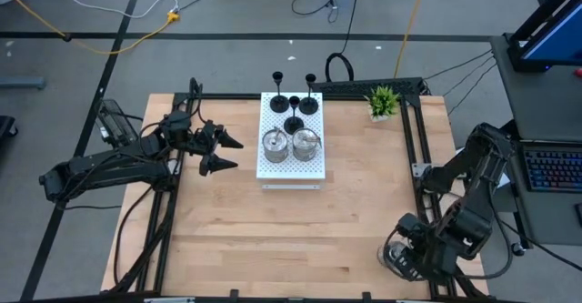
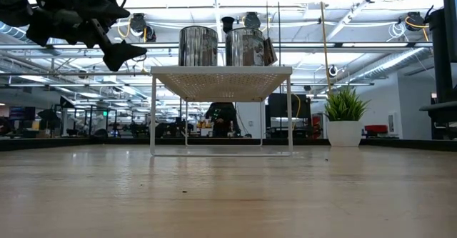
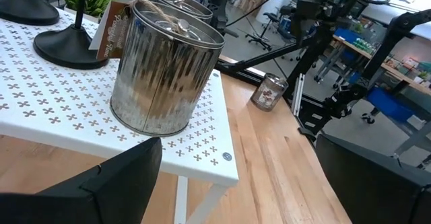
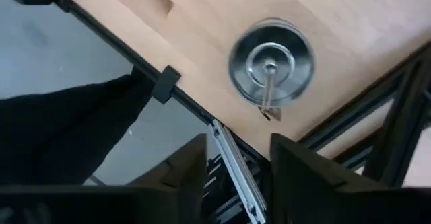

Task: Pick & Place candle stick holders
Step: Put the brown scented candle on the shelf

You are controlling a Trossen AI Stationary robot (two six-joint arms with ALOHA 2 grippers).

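Overhead, the right gripper [image 1: 406, 253] is folded down at the table's near right corner, its fingers [image 4: 306, 167] parted and empty above a silver holder [image 4: 271, 62] standing alone on the wood, seemingly untouched. Meanwhile the left gripper [image 1: 227, 154] reaches in level, wide open and holding nothing, beside the white board [image 1: 311, 169] carrying two silver holders [image 1: 290, 143] and three black holders [image 1: 293, 104].
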